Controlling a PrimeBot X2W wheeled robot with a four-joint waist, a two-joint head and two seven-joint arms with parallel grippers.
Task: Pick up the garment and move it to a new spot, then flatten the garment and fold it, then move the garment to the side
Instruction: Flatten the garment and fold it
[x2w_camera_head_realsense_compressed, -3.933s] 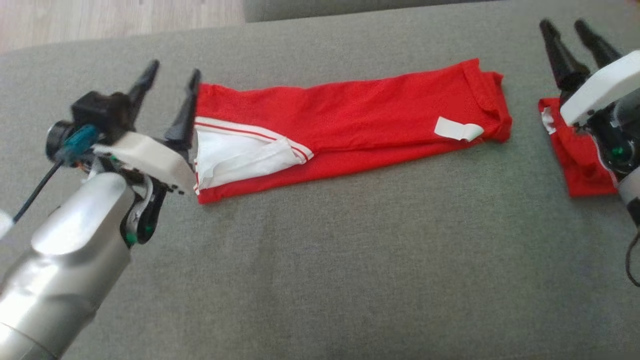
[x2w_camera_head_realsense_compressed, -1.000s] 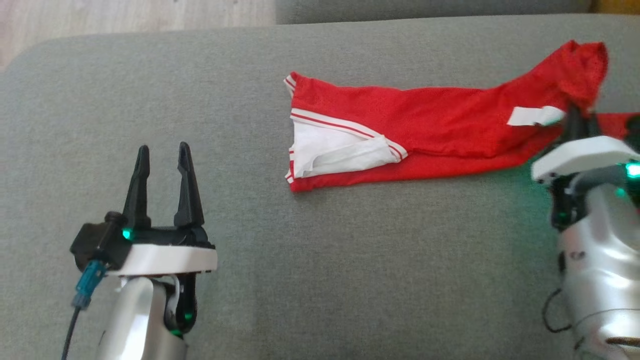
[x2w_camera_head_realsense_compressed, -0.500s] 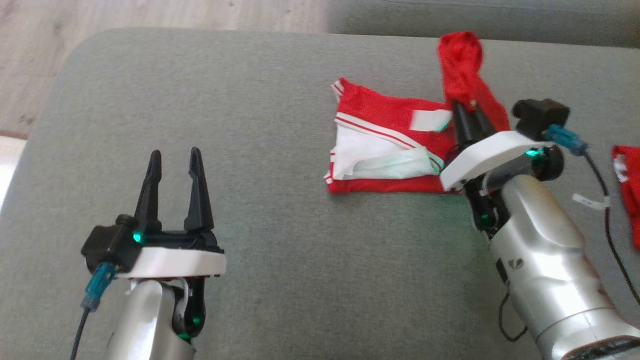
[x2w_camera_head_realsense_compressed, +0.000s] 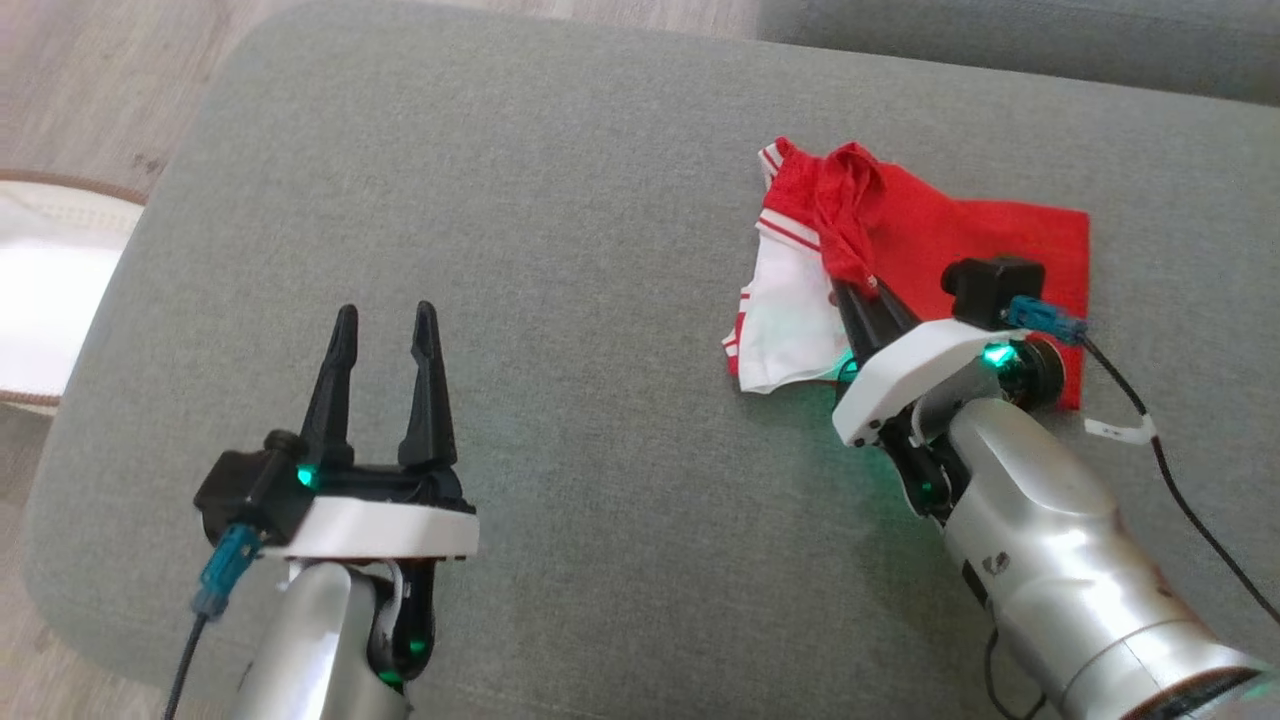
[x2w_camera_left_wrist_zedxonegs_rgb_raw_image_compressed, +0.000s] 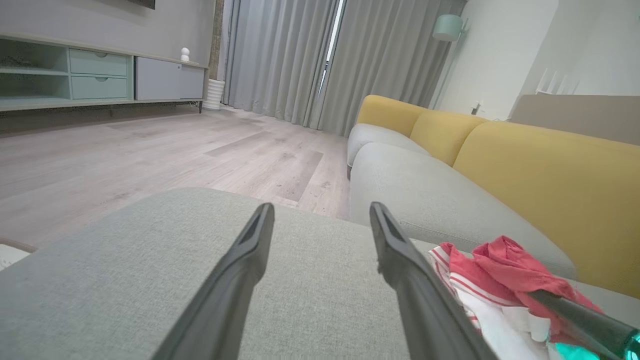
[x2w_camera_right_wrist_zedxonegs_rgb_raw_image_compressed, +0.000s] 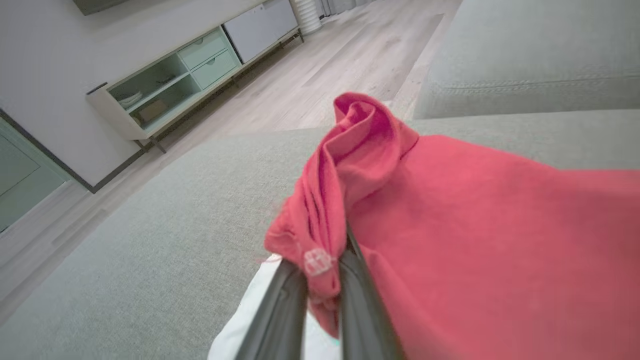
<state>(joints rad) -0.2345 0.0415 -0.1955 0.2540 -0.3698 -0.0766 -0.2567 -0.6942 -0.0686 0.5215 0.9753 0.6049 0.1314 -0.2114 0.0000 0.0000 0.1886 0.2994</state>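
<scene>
The right gripper (x2w_camera_head_realsense_compressed: 862, 292), clamped on the red mesh garment (x2w_camera_head_realsense_compressed: 985, 240), has carried its end over the white part; the left gripper (x2w_camera_head_realsense_compressed: 385, 312) stays wide.

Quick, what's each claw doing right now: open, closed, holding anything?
Left claw: open, holding nothing.
Right claw: closed on a bunched end of the red garment.
</scene>
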